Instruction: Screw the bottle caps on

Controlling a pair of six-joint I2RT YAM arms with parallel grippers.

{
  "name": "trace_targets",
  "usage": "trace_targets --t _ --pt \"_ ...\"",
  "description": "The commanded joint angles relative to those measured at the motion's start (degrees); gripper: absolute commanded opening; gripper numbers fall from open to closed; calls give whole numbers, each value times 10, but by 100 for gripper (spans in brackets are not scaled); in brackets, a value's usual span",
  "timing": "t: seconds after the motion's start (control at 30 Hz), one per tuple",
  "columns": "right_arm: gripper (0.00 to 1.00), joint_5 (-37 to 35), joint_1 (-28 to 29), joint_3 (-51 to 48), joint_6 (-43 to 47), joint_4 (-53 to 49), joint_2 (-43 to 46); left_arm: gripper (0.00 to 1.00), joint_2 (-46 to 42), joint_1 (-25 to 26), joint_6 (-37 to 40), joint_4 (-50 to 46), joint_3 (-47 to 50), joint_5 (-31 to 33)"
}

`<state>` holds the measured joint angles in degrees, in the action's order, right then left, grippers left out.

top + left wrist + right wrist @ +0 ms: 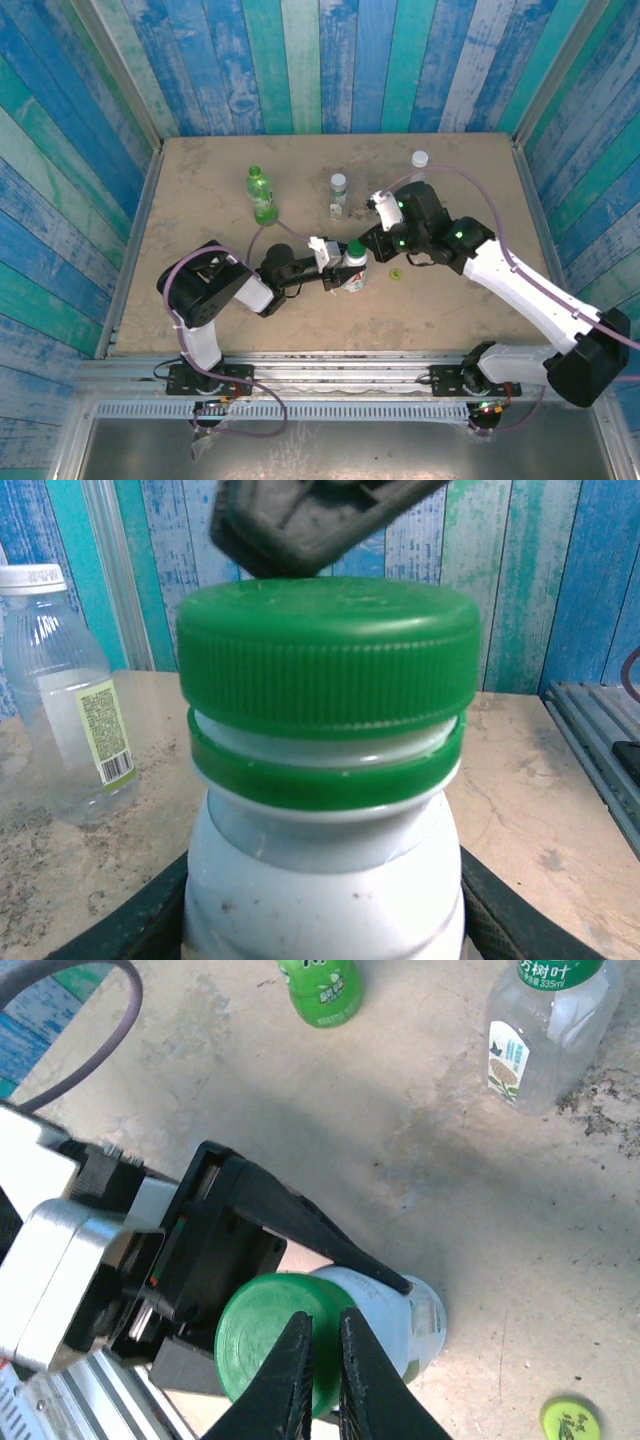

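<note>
**Right claw (325,1312) narrow over the dark green cap (262,1338); left claw (340,272) gripping the white bottle (353,276)**

Right claw: the fingers (298,1365) are drawn close, with only a thin slit between them and nothing seen in the slit. In the right wrist view the tips lie over the top of the cap, toward its 3 o'clock edge. I cannot tell whether they touch it.

Cap: it sits on the white bottle's neck. A band of white shows between it and the green ring below.

Left claw: closed on the bottle's body, one finger on each side. The bottle is held upright above the table (200,190).

Top view, read from the held bottle:
- yellow-green cap (396,272) at 3 o'clock, lying flat just beside the bottle, not touching it
- short clear bottle (339,196) at 12 o'clock, white cap on
- tall clear bottle (420,166) at 1 o'clock, farther out, white cap on
- green bottle (261,195) at 10 o'clock, upright
</note>
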<state>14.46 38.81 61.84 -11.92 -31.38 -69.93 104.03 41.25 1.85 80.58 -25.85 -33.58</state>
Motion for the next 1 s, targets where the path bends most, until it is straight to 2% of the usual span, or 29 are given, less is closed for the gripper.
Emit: trace_targets --t 0.0,0.2,0.3,0.43,0.73,0.97 --pt "12 71 20 -41 -19 -55 23 52 -1 0 0 -59 7 3" --pt "16 33 23 -30 -26 -57 65 52 1 1 1 -59 5 1" --pt "22 -11 19 -16 -26 -44 67 53 1 1 3 -59 6 1" --pt "34 -10 -5 -2 -22 -8 43 53 1 1 3 -60 6 -1" --pt "30 78 -39 63 22 -37 -55 53 -3 1 9 -68 6 0" --pt "22 112 -27 -7 6 -36 -14 53 -10 1 13 -76 6 4"
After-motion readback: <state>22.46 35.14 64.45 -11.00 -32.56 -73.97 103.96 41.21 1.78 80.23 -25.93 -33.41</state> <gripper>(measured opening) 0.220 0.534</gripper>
